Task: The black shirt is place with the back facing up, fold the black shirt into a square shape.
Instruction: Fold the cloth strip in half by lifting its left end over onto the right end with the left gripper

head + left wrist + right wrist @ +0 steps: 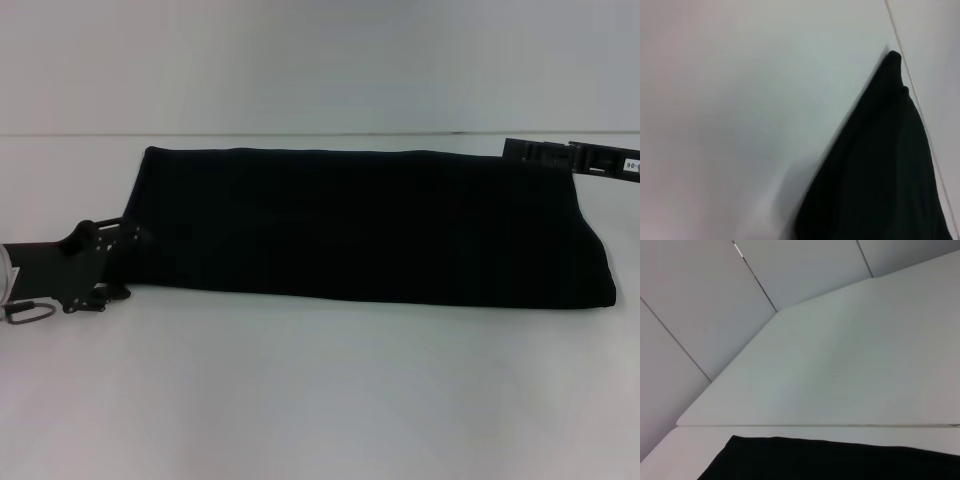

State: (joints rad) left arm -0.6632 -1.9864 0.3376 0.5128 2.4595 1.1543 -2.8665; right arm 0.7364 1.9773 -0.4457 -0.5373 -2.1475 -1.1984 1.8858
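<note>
Black shirt (370, 225) lies folded into a long band across the white table (320, 400), plain side up. Left gripper (125, 255) sits at the band's left end, touching the cloth; it is open. Right gripper (565, 157) sits at the far right corner; its state cannot be told.
</note>
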